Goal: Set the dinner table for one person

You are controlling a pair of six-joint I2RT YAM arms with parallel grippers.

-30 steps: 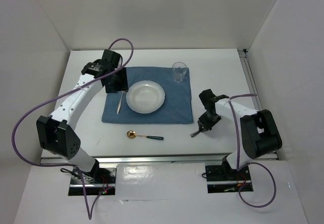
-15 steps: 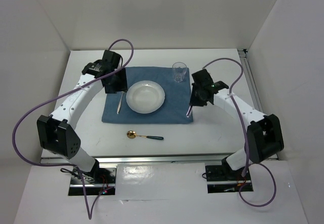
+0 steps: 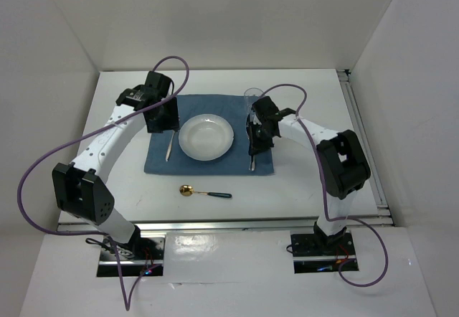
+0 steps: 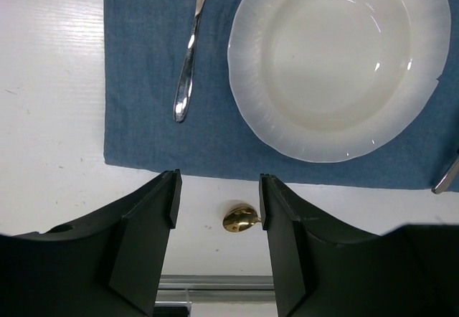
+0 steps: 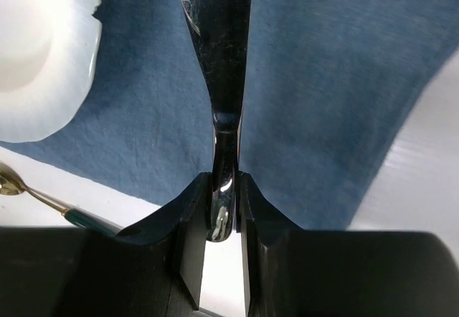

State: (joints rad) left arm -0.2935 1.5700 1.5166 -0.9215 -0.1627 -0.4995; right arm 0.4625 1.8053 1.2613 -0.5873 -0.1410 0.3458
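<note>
One dinner table [image 3: 301, 188] beneath all. One plate [image 3: 206, 137] centred on one blue mat [image 3: 215, 105]. One fork [image 3: 170, 145] at 9 o'clock, one glass [image 3: 249, 93] at 1, one gold spoon [image 3: 204, 192] at 6, off mat. Left gripper [image 4: 219, 202] spread. Right gripper [image 5: 224, 209] pinching one silver utensil [image 5: 219, 30] at 3.

One dinner table [image 3: 287, 188] carries one blue cloth mat [image 3: 158, 161]. There is one white plate [image 3: 206, 137] at the mat's middle and one clear glass [image 3: 251, 96] at its far right corner. The cutlery comes to three pieces: one fork [image 3: 170, 145] left of the plate, one gold spoon [image 3: 204, 191] with a dark green handle on the near side of the mat, and one silver utensil [image 3: 252, 161] right of the plate, its kind unclear.
</note>
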